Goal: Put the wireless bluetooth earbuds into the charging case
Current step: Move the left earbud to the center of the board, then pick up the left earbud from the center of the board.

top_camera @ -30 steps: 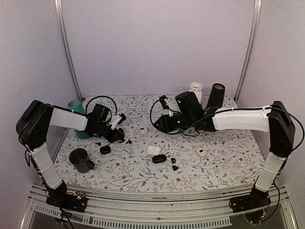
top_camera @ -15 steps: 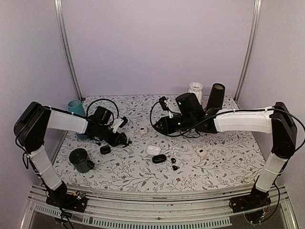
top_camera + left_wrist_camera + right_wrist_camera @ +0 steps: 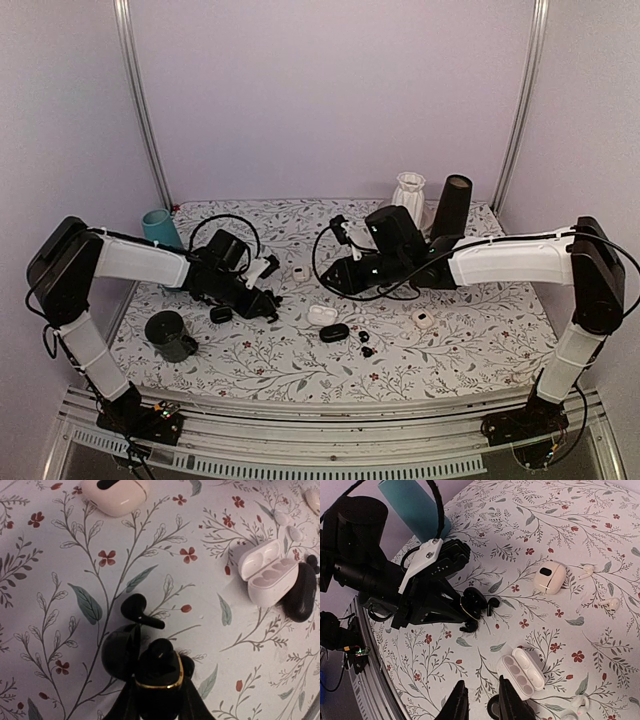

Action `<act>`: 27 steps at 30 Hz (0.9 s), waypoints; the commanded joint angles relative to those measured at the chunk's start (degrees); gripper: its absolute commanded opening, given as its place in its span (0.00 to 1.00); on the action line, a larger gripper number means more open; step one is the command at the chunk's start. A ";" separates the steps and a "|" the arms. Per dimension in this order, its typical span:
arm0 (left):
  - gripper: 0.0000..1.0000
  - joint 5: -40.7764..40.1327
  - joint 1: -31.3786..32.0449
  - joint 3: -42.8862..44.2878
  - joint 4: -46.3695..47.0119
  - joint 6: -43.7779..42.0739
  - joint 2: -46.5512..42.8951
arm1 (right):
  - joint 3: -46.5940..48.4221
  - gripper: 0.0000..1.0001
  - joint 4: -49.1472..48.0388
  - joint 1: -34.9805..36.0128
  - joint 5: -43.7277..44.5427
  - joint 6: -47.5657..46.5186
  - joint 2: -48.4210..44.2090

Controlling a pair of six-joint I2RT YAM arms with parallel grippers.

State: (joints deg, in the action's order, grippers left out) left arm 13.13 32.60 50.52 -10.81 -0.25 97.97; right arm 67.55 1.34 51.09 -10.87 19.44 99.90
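Clamping a black gold-banded charging case (image 3: 159, 671), the left hand (image 3: 268, 300) likely next needs the black stemmed earbud (image 3: 141, 613), lying just ahead on the flower-printed bench (image 3: 60, 580), seated inside; whether the narrowly parted right hand (image 3: 481, 701) holds anything, I cannot tell.

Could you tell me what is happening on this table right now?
The left gripper is shut on a small rounded black case with a gold band, low over the floral tablecloth. A black stemmed earbud lies on the cloth just beside it, not yet inserted. The right gripper hovers open and empty beside an open white charging case.
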 commanded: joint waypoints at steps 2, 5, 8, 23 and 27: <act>0.00 0.97 3.34 0.86 -1.26 4.01 -0.25 | -0.56 0.22 -0.19 1.63 1.60 -0.10 -2.12; 0.00 2.10 4.28 -0.43 -0.22 6.12 -1.72 | 0.19 0.22 0.34 3.09 2.03 -0.19 -1.36; 0.00 4.31 4.40 -2.79 2.44 8.71 -3.89 | 0.97 0.22 0.29 4.50 2.36 -0.11 -0.06; 0.00 -2.29 -0.71 -5.50 8.14 13.38 -18.01 | 14.56 0.24 5.15 8.60 1.53 -0.93 15.92; 0.00 -3.35 -2.78 -5.16 9.81 13.70 -21.70 | 18.84 0.25 8.08 8.76 2.64 -1.18 20.18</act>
State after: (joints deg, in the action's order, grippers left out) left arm 12.01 31.83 45.54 -4.64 12.38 79.72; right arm 82.15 5.34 59.44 -9.34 19.18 116.53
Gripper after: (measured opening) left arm 0.219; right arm 0.242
